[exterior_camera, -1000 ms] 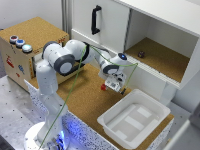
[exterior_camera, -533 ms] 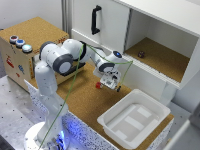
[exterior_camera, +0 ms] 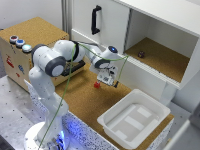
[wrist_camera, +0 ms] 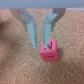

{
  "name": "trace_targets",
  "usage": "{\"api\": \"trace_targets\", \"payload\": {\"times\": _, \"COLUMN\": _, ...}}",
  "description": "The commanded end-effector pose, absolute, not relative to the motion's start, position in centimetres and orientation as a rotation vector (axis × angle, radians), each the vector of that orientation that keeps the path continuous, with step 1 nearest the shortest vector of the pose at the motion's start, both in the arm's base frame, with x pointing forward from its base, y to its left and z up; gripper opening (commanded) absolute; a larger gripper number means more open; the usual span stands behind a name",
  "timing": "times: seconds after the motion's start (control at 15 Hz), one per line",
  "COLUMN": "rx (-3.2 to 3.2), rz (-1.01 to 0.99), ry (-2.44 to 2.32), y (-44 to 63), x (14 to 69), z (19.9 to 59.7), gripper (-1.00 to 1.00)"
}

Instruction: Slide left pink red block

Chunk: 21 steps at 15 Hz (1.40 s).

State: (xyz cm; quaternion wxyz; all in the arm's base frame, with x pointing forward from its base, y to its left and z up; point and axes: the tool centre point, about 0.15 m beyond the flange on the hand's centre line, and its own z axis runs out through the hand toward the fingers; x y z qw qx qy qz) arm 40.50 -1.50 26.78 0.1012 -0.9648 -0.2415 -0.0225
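Pale blue-grey fingers (wrist_camera: 31,27) of the claw (exterior_camera: 106,81) hang spread apart over the cork surface (exterior_camera: 82,97), gripping nothing. In the wrist view the pink red block (wrist_camera: 49,50) sits on the cork just beside one fingertip, outside the gap between the two fingers; whether that fingertip touches it is hard to tell. A dark letter-like mark shows on the block's upper face.

In the exterior view the block (exterior_camera: 96,85) lies on the surface immediately to the exterior view's left of the claw. Further out on the same cork stands a white plastic tray (exterior_camera: 134,119), towards the exterior view's right. Behind the arm is a white cabinet with a black handle (exterior_camera: 94,19), and its open compartment (exterior_camera: 160,57) holds a small dark object (exterior_camera: 141,54). A wooden box (exterior_camera: 20,55) with coloured buttons stands at the exterior view's left.
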Motion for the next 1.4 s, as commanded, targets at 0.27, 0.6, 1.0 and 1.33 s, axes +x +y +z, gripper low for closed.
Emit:
{"api": "trace_targets", "payload": {"times": 0.27, "rx": -3.036, "rz": -0.265, "ry": -0.890, "y": 1.2, "x": 39.6, "z": 24.0, "gripper": 1.00}}
{"api": "trace_targets", "payload": {"times": 0.6, "rx": -3.025, "rz": -0.313, "ry": -0.934, "y": -0.3, "x": 41.5, "z": 23.0, "gripper": 1.00}}
{"api": "trace_targets", "payload": {"times": 1.0, "rx": -3.031, "rz": -0.237, "ry": -0.986, "y": -1.7, "x": 42.9, "z": 21.1, "gripper": 1.00}}
{"api": "trace_targets", "payload": {"times": 1.33, "rx": -3.045, "rz": -0.171, "ry": -0.878, "y": -1.0, "x": 44.4, "z": 19.7, "gripper": 1.00}}
